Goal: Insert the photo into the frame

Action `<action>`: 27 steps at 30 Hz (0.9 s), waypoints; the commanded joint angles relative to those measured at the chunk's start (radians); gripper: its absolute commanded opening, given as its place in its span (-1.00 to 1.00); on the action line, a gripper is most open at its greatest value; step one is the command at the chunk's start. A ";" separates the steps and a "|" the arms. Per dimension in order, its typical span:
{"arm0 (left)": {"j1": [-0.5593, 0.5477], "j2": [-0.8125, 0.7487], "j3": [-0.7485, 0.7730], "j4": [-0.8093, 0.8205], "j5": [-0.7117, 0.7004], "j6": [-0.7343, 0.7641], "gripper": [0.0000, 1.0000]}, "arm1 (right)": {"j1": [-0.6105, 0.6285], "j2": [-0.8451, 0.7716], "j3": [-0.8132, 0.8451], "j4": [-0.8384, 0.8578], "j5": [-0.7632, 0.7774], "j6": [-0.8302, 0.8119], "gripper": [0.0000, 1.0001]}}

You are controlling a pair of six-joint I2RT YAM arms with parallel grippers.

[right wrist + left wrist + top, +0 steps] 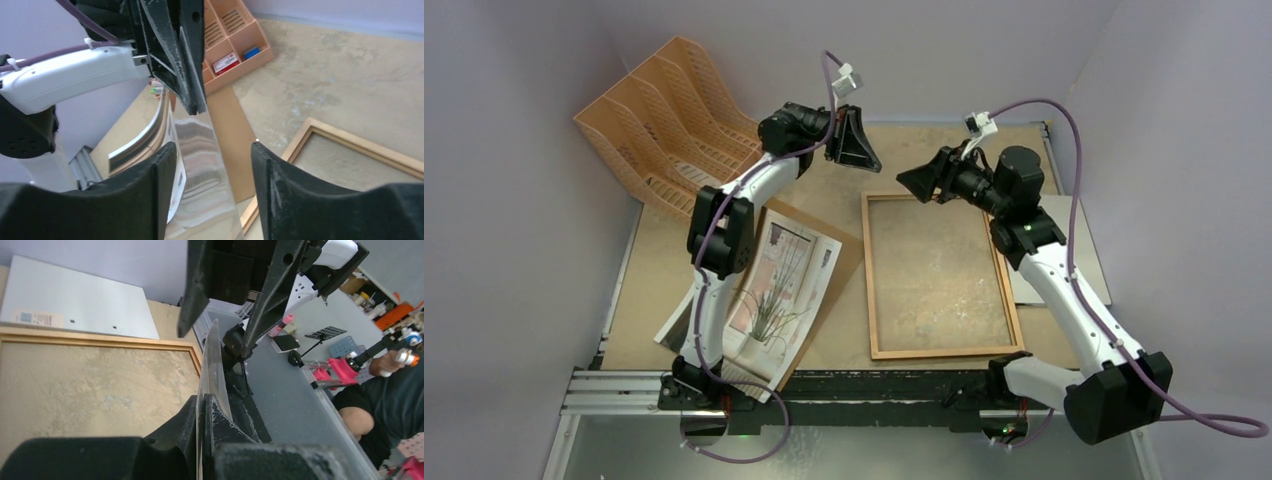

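The left gripper (205, 407) is clenched on a thin clear glazing sheet (200, 195) held on edge in the air; the right gripper (212, 150) stands released, its fingers either side of that sheet; overhead the sheet barely shows; the thin brown wooden rectangular frame (868, 275) lies flat at their 6 o'clock; the paper plant photo (789, 285) rests on a brown fibreboard panel (844, 270) at the frame's 9 o'clock, clear of its rail.
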 commanded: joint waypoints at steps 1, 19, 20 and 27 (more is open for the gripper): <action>-0.003 -0.039 0.104 0.073 -0.053 0.106 -1.00 | 0.001 -0.057 0.076 0.014 0.107 -0.006 0.37; 0.053 -0.200 0.299 -1.361 -0.818 1.329 -1.00 | 0.001 -0.207 0.106 -0.009 0.518 0.058 0.71; 0.053 -0.217 0.278 -1.363 -0.900 1.339 -1.00 | 0.001 -0.213 0.101 -0.018 0.546 0.070 0.70; 0.054 -0.336 0.206 -1.298 -1.390 1.334 -1.00 | 0.002 -0.192 0.072 -0.063 0.513 0.089 0.57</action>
